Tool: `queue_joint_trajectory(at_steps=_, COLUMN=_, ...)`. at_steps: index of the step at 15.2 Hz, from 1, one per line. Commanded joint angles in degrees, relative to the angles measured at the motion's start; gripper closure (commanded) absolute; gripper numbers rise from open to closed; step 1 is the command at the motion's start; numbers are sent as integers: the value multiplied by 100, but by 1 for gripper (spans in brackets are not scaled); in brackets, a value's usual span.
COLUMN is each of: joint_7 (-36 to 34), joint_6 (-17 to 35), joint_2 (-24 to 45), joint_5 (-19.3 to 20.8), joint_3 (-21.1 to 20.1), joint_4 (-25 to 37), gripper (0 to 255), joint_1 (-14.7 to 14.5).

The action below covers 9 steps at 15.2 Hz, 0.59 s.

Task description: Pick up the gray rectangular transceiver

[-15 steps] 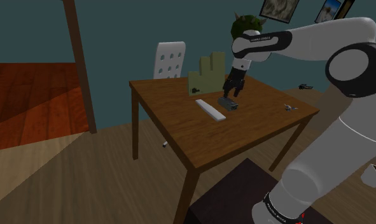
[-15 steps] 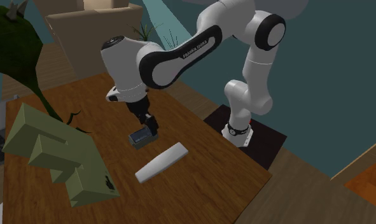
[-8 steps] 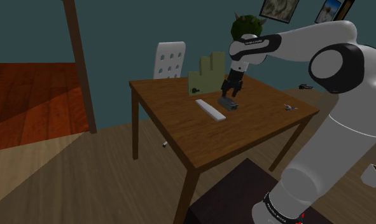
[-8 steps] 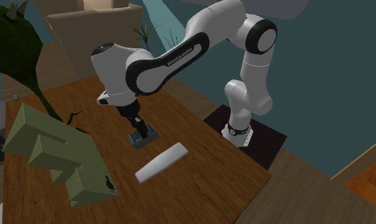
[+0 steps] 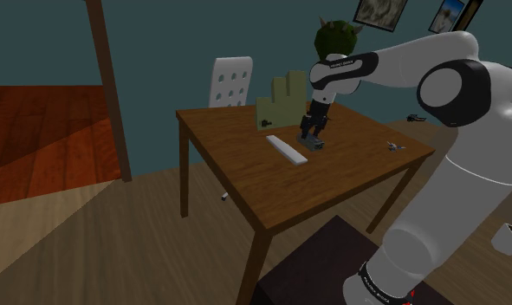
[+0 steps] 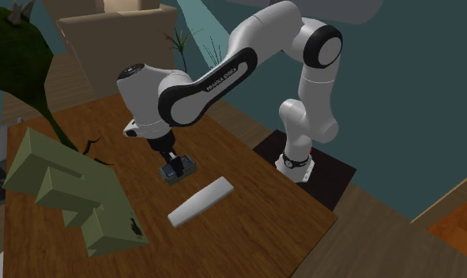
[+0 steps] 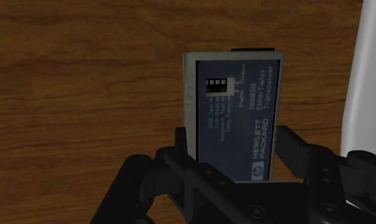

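Observation:
The transceiver is a small grey-blue box with a printed label, lying on the brown wooden table. My black gripper comes straight down over its near end, and one finger is beside each long side, but the gripper is not yet shut on it. In the shoulder view the gripper stands upright on the transceiver near the table's middle. The second exterior view has the transceiver resting on the wood under the gripper.
A long white flat bar lies on the table close beside the transceiver. An olive blocky object stands behind it, with a white chair and a green plant beyond. A small dark item lies near the table's far corner.
The gripper came down onto the transceiver and its fingers are still open around the box's sides. The transceiver still rests on the table.

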<state>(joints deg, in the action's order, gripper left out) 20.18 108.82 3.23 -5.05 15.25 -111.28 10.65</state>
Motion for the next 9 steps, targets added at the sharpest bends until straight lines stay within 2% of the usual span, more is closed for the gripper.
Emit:
queue_joint_trajectory(at_steps=1, joint_7=1, joint_6=4, joint_2=4, joint_5=0, joint_3=0, joint_4=-4, gripper=255, joint_1=0)
queue_joint_trajectory(at_steps=7, joint_7=-1, joint_6=1, joint_2=9, joint_5=-1, joint_3=-2, joint_4=4, gripper=255, joint_1=-1)
queue_joint_trajectory(at_steps=9, joint_7=-19, joint_6=-145, joint_2=-32, joint_5=14, joint_3=-1, joint_4=112, gripper=255, joint_1=-2)
